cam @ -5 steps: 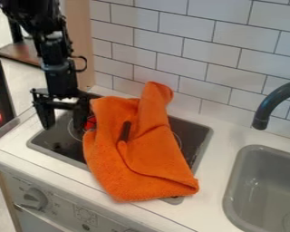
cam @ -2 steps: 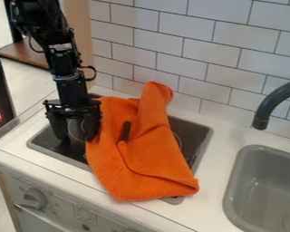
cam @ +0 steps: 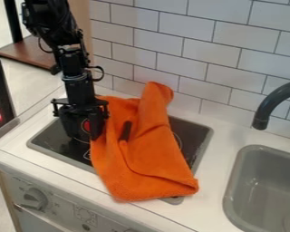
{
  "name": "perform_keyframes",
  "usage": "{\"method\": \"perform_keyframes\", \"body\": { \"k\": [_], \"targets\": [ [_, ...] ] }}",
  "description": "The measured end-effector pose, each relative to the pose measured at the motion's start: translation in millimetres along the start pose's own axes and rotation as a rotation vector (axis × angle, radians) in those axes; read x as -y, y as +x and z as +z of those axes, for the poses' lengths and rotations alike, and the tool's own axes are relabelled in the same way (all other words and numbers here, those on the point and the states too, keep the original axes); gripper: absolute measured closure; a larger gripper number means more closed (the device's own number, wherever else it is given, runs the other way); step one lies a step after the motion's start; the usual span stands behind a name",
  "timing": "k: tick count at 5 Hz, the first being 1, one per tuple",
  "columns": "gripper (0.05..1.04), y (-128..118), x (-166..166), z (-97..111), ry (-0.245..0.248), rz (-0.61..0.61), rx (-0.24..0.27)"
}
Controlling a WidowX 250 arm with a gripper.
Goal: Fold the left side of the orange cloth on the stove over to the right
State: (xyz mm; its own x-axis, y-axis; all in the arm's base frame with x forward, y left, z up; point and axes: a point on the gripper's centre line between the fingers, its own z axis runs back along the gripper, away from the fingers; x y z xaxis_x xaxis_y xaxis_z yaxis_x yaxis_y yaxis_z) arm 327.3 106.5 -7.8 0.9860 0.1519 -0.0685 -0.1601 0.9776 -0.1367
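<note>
Orange cloth (cam: 144,158): rumpled, draped over dark hob (cam: 48,139); narrow dark object (cam: 125,131) on its upper part. Tool (cam: 84,136) at cloth's 10 o'clock edge, fingers pointing down, parted, nothing gripped; 3 o'clock finger overlaps cloth edge in view, contact cannot be told. Hob set in white tabletop (cam: 217,156). From cloth: grey sink (cam: 235,181) at 4 o'clock, dark faucet (cam: 267,105) at 2, tiled wall (cam: 171,45) at 12, knob (cam: 35,198) at 8, brown shelf (cam: 29,58) between 10 and 11.

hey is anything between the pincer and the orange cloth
Nothing visible is in the way: the pincer hangs over the stovetop, right at the orange cloth's edge. A dark object lies farther in, on the cloth.
</note>
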Motion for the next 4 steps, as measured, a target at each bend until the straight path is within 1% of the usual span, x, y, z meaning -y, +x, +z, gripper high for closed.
{"method": "perform_keyframes", "body": {
  "k": [1, 2, 3, 4],
  "targets": [
    [0.753, 2.5, 0.7, -0.7, 0.002, 0.007, 0.014],
    [0.953, 4.2, 0.1, -1.2, 0.005, 0.017, 0.024],
    [1.035, 3.5, 0.8, -1.8, 0.001, 0.023, 0.022],
    [1.036, -0.2, -3.1, -0.7, -0.015, 0.055, 0.006]
  ]
}}
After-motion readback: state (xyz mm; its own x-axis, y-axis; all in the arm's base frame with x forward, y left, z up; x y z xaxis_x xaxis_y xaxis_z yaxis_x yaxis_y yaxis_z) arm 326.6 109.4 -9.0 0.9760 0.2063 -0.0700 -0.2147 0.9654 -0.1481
